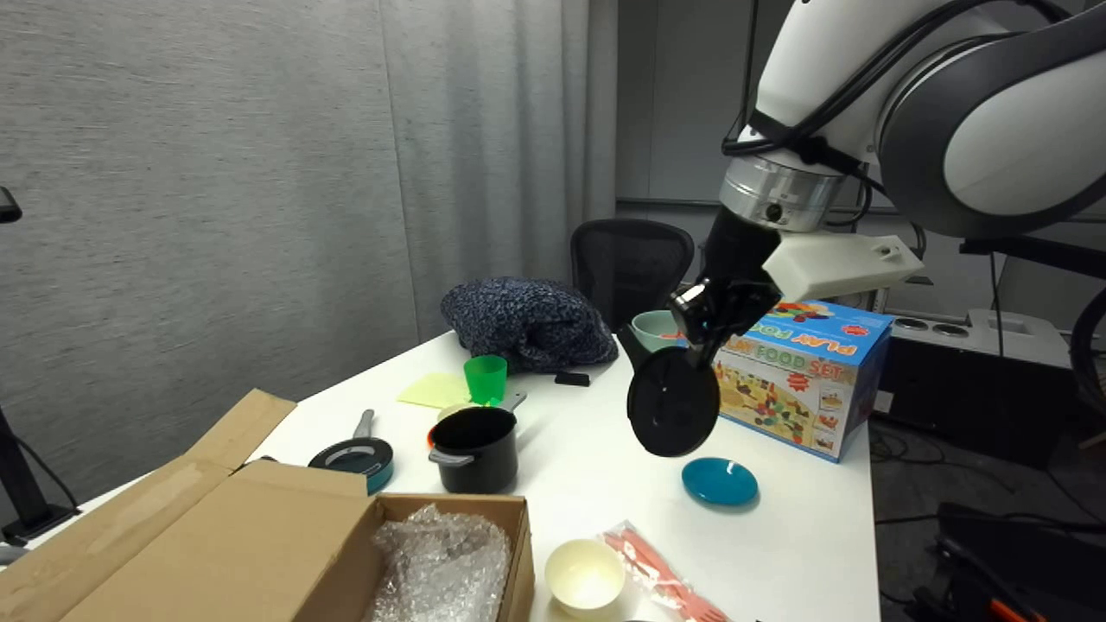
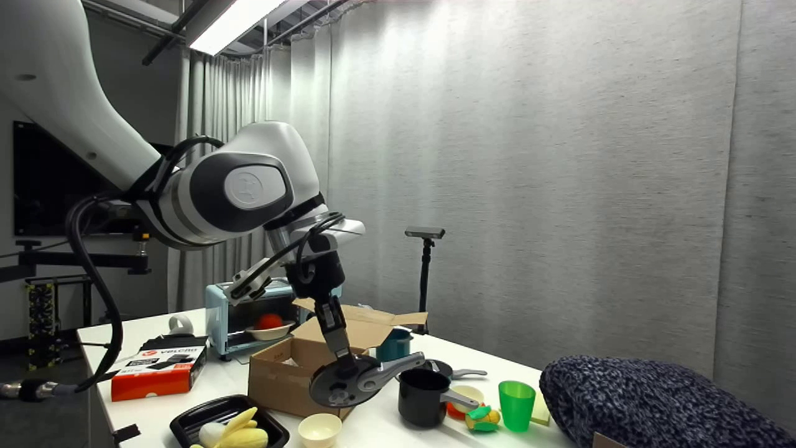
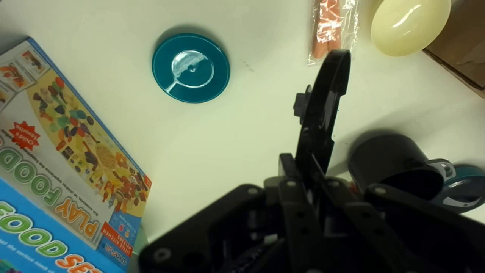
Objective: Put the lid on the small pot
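The lid [image 1: 674, 402], which I take to be this thin dark disc with a grey handle, hangs steeply tilted in the air; a shallow pan is not ruled out by its shape. Shut on its edge is my gripper [image 3: 299, 159], and in the wrist view the lid [image 3: 322, 106] appears nearly edge-on. The small pot [image 1: 484, 462], black with grey handles and an uncovered top, stands on the white table. It lies to the right of the jaws in the wrist view [image 3: 382, 163]. Lid and pot are apart. Both exterior views show the gripper [image 2: 344, 358] above table height.
A teal plate [image 1: 720, 482] lies beneath the lid, beside the food set box [image 1: 778, 389]. Near the pot stand a green cup [image 2: 516, 407], a pan [image 1: 354, 458] and an open carton [image 1: 518, 553]. A cream bowl [image 1: 585, 574] and a cutlery packet [image 1: 661, 570] lie closer in front.
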